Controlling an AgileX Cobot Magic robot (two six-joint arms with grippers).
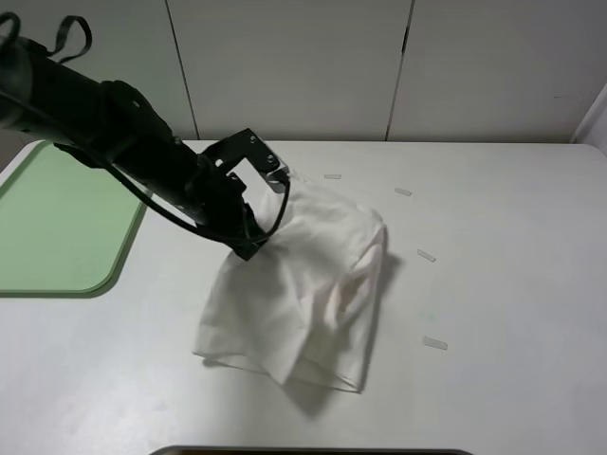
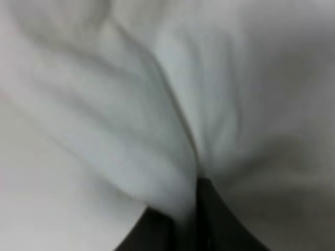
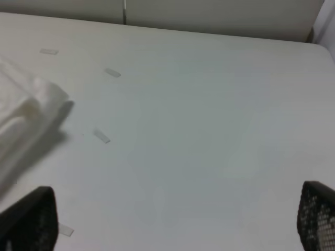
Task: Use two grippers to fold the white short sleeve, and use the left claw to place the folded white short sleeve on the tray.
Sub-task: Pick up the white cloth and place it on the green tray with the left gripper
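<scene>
**Left claw clamped on shirt, tray off to its own side**

Left claw, the black claw-tipped end of the thick black jointed arm, is closed tight on a bunch of the white short sleeve, a plain off-white, thin cloth T-shirt folded into a wrinkled bundle. In the left wrist view the cloth fills nearly everything, a pinched ridge of it running down into the dark fingertips, so the grip looks real rather than a near miss.

The bundle sits near the middle of the white table. Its upper end, toward the far edge, is gathered at the claw and seems raised, while the lower end spreads on the surface toward the near edge. Its long axis runs roughly from far edge to near edge.

The flat, light green plastic tray with rounded corners lies at the table's left edge, well apart from the shirt. From the claw, the tray lies straight out toward the left edge, across the shirt's long axis, so the carry is probably a sideways sweep with the free end trailing.

The right gripper stands wide open and holds nothing, over bare table on the right side, beside small pale tape strips. The left arm is clearly the nearer to both shirt and tray.
</scene>
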